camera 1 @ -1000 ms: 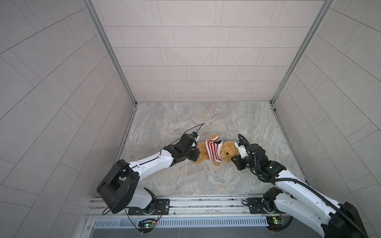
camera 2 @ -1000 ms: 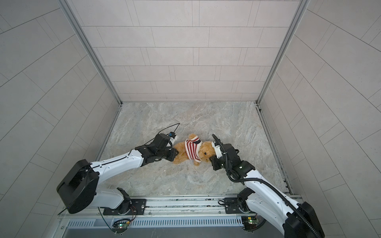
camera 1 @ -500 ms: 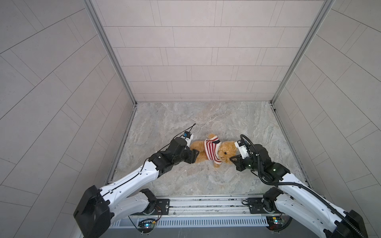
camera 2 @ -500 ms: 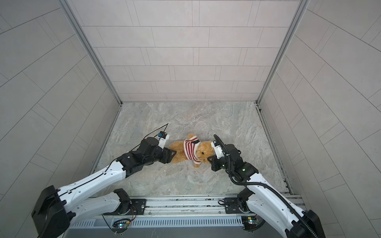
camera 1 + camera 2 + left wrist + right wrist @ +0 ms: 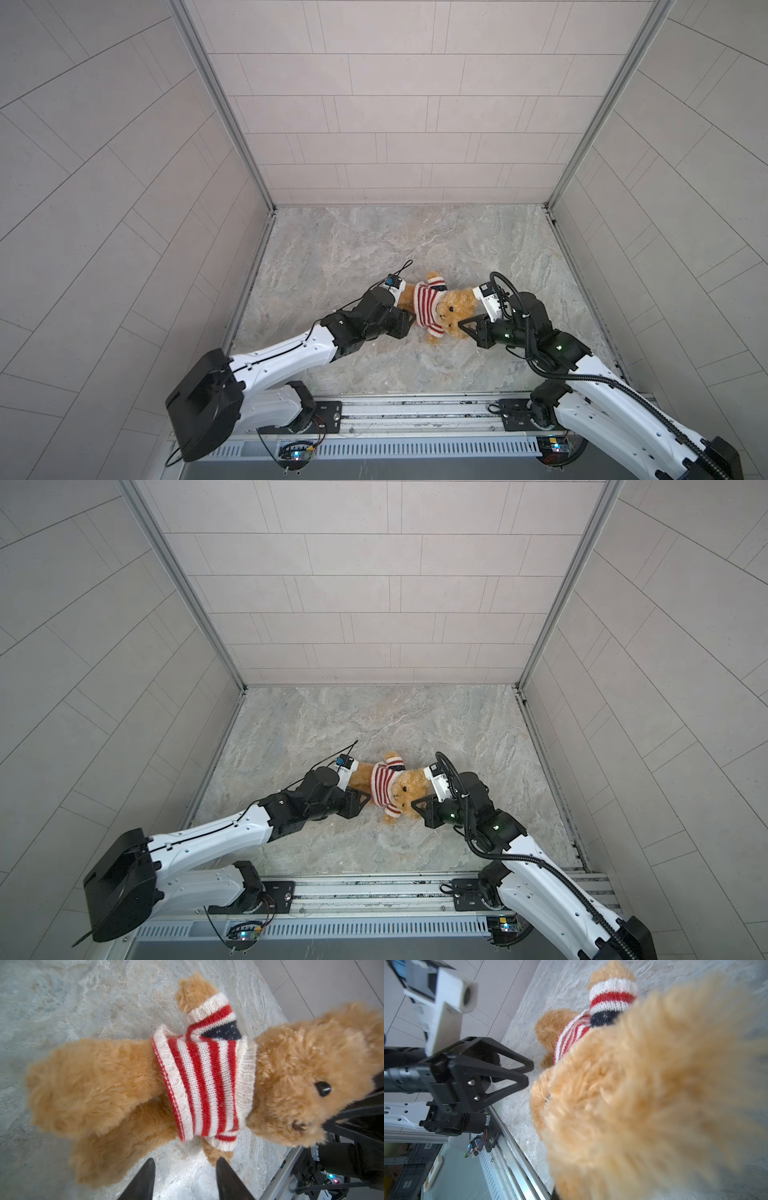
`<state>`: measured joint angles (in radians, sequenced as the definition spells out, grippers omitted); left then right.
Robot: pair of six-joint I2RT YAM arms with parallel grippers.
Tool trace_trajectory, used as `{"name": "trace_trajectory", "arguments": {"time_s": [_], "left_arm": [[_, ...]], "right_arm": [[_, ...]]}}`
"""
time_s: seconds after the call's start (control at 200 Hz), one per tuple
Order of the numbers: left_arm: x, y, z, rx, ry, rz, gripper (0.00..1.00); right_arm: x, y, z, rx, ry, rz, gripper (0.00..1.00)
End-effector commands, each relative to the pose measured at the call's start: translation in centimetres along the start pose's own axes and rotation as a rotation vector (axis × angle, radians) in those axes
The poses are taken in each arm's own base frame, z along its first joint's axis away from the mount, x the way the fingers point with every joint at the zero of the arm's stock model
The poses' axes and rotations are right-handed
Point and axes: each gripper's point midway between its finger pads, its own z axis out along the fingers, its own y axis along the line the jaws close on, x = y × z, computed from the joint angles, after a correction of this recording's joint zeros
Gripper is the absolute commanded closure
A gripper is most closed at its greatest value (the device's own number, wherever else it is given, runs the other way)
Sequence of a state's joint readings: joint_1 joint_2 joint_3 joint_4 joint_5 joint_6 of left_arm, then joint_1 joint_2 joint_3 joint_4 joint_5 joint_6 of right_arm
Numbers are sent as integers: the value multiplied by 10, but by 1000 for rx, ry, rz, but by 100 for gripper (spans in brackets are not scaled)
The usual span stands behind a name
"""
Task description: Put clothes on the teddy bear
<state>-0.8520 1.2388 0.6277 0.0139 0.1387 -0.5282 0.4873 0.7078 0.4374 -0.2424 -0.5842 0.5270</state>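
The teddy bear (image 5: 455,309) (image 5: 409,788) lies on the marble floor with its head to the right. A red-and-white striped sweater (image 5: 426,305) (image 5: 207,1088) covers its torso and both arms. My left gripper (image 5: 409,323) (image 5: 185,1162) stands open by the bear's legs with only floor between its fingers. It also shows in the right wrist view as the left gripper (image 5: 527,1074). My right gripper (image 5: 460,326) (image 5: 413,804) is shut on the fur of the bear's head. That head (image 5: 643,1095) fills the right wrist view and hides the jaws.
Tiled walls close in the floor on the left, back and right. A metal rail (image 5: 415,411) carrying both arm bases runs along the front edge. Bare marble (image 5: 395,245) stretches behind the bear.
My left gripper let go of the bear's legs, opened, and slid toward the front side of them. The left arm's elbow swung outward. The right gripper closed a little more on the head.
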Motion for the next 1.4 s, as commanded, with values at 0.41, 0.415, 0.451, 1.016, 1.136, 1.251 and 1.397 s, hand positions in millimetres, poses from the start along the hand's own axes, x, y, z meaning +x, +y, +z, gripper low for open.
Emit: {"name": "trace_trajectory", "arguments": {"time_s": [0.41, 0.415, 0.451, 1.016, 1.136, 1.251, 1.397], "left_arm": [[-18, -9, 39, 117, -18, -71, 76], [-18, -9, 39, 116, -19, -71, 76], [-18, -9, 39, 119, -20, -73, 79], [-14, -3, 37, 112, -20, -67, 100], [-9, 13, 35, 78, -18, -103, 100], [-4, 23, 29, 50, -25, -111, 100], [2, 33, 23, 13, -23, -110, 100]], "right_arm": [[-12, 19, -8, -65, -36, -43, 100], [-12, 19, -8, -64, -35, -43, 100], [-11, 18, -7, -61, -31, -45, 100], [-11, 18, -10, -47, -29, -51, 100], [-11, 19, -12, -47, -30, -50, 100], [-12, 20, -13, -49, -32, -53, 100], [-13, 21, -13, -53, -35, -54, 100]]}}
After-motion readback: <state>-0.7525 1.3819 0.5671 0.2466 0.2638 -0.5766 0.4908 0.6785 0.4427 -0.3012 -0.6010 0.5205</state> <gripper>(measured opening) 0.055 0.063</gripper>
